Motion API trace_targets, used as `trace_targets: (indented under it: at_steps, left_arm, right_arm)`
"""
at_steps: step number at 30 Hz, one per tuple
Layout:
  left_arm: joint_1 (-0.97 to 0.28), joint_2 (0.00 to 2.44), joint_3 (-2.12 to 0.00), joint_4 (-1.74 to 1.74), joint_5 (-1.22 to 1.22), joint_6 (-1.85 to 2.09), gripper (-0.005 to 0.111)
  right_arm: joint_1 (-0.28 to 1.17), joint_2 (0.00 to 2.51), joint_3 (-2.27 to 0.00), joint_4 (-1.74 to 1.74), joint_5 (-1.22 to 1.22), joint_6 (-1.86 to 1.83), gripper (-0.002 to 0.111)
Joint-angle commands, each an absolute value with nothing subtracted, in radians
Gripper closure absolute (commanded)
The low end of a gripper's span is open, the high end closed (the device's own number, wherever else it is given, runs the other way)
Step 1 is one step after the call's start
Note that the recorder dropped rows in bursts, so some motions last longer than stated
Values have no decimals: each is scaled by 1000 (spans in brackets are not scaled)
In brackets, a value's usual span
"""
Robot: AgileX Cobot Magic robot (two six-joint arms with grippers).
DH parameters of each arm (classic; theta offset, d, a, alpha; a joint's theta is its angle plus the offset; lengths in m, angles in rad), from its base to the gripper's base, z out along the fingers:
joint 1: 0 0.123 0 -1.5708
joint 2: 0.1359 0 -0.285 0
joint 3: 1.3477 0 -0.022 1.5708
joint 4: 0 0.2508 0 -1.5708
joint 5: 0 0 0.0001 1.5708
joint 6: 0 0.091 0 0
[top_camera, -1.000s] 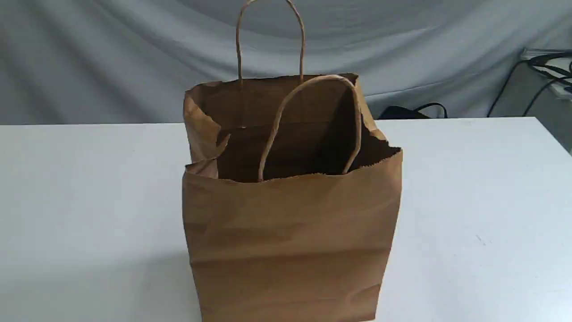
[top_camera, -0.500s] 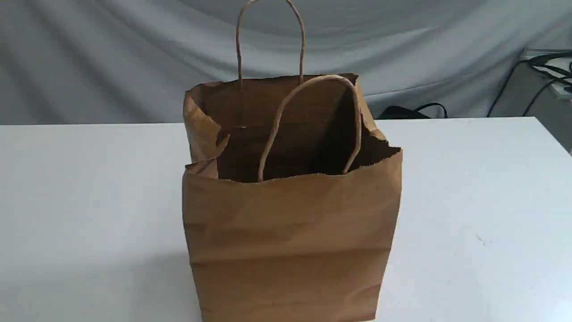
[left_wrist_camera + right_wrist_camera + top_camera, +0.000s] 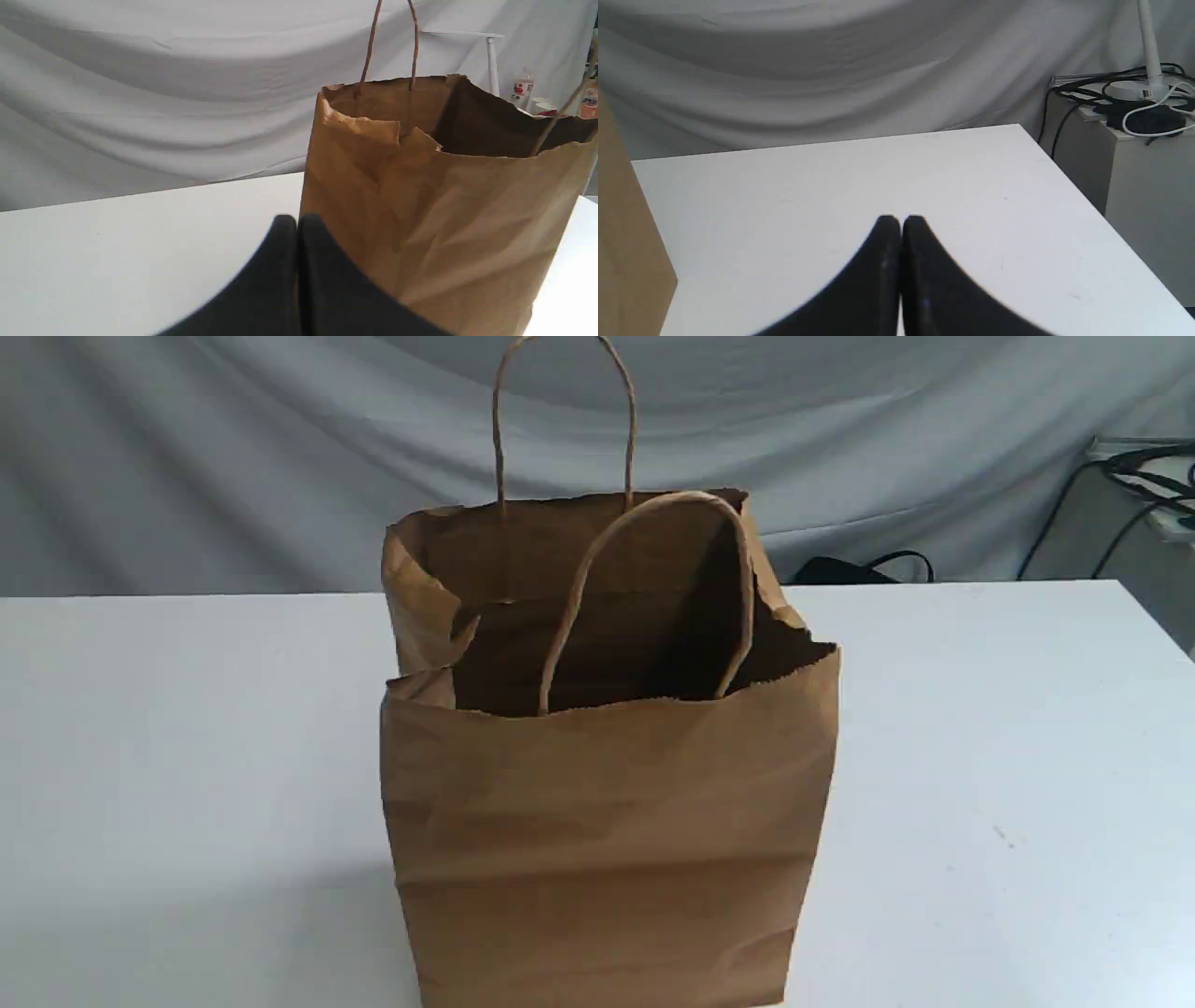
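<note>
A brown paper bag (image 3: 607, 821) stands upright and open on the white table (image 3: 187, 756), its two twisted paper handles (image 3: 565, 420) raised. Neither gripper shows in the exterior view. In the left wrist view my left gripper (image 3: 297, 221) is shut on nothing, its black fingers pressed together just beside the near corner of the bag (image 3: 434, 224). The right wrist view has my right gripper (image 3: 901, 221) shut and empty above bare table, with the bag's side (image 3: 626, 242) off at the frame's edge. The bag's bottom is partly cut off by the exterior view's lower edge.
A grey cloth backdrop (image 3: 233, 457) hangs behind the table. A side stand with black cables and a lamp base (image 3: 1139, 102) sits past the table's right edge. Bottles and cups (image 3: 528, 95) show beyond the bag in the left wrist view.
</note>
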State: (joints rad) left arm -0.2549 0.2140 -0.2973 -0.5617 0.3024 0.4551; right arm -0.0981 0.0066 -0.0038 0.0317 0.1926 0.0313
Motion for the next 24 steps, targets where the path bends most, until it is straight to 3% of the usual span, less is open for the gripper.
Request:
trace_targets:
  at_steps: [1, 13, 24]
  left_arm:
    - [-257, 209, -292, -566, 291, 448, 107]
    - [-253, 200, -292, -566, 294, 448, 107]
    - [-43, 42, -221, -541, 283, 457, 107]
  right_arm:
    - [-105, 0, 0, 37, 196, 28, 108]
    - [-105, 0, 0, 37, 196, 32, 108]
    - [-105, 0, 0, 37, 196, 29, 108]
